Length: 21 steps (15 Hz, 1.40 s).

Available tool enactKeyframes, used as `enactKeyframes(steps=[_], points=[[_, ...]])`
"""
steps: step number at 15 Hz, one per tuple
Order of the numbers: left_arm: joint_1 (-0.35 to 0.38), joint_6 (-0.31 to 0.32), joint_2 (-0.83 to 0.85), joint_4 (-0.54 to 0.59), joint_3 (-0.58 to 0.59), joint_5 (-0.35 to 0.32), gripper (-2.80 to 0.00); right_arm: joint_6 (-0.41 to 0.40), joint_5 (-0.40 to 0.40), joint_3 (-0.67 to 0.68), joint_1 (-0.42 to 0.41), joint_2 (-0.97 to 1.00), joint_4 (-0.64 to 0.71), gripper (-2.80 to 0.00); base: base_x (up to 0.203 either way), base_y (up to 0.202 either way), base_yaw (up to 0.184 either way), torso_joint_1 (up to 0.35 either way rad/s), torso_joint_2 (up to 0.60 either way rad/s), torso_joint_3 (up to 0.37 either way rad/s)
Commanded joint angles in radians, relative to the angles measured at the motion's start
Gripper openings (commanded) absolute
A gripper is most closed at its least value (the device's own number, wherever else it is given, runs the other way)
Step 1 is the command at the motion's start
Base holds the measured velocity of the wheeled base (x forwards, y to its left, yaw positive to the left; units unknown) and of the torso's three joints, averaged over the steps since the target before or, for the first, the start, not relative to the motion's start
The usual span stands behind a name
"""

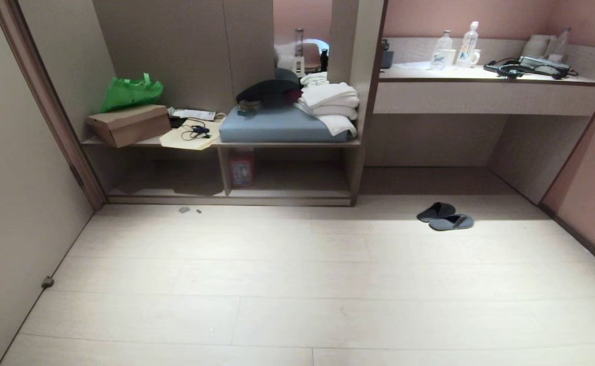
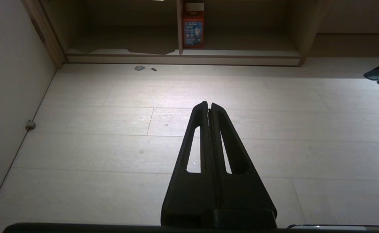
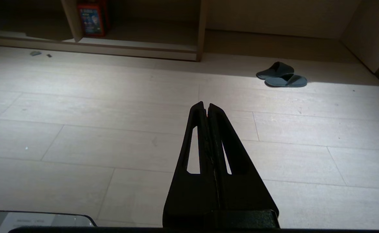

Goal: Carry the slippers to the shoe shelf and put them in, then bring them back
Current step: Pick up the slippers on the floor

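Slippers (image 1: 445, 216), dark blue-grey pair, lie side by side and touching on the pale plank floor (image 1: 297, 284), toes toward the right, just in front of the open recess under the long desk (image 1: 490, 96), to the right of the shoe shelf (image 1: 287, 193). Shoe shelf low and open, two cubbies split by a thin divider with a small red box beside it in the right cubby; nothing else visible inside either cubby. Top of the unit holds a cardboard box (image 1: 128, 124), green bag (image 1: 130, 92), papers with a cable, a blue cushion (image 1: 277, 127) with a dark cap and folded white towels (image 1: 330, 104). Desk carries two bottles (image 1: 455, 48) and dark cabling. Small grey scraps (image 1: 185, 209) on the floor before the left cubby. Neither arm shows in the head view. Left gripper (image 2: 208, 104) hangs over bare floor, fingers pressed together, holding nothing, pointing toward the divider. Right gripper (image 3: 205, 104) likewise over bare floor, fingers together and empty, slippers well apart from it, ahead and to its right.
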Motion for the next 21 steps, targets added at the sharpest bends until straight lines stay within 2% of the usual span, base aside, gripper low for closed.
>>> enactKeyframes(steps=[1,21], points=[[0.0,0.0,0.001,-0.001,0.008,0.0,-2.8,0.0,0.001,0.0,0.0,0.001,0.0,-2.8,0.194,0.0,0.002,0.002,0.0,0.006],[0.0,0.0,0.001,-0.001,0.008,0.0,-2.8,-0.002,0.001,0.0,0.0,0.001,-0.001,-2.8,0.195,0.0,-0.001,0.003,0.0,0.004]])
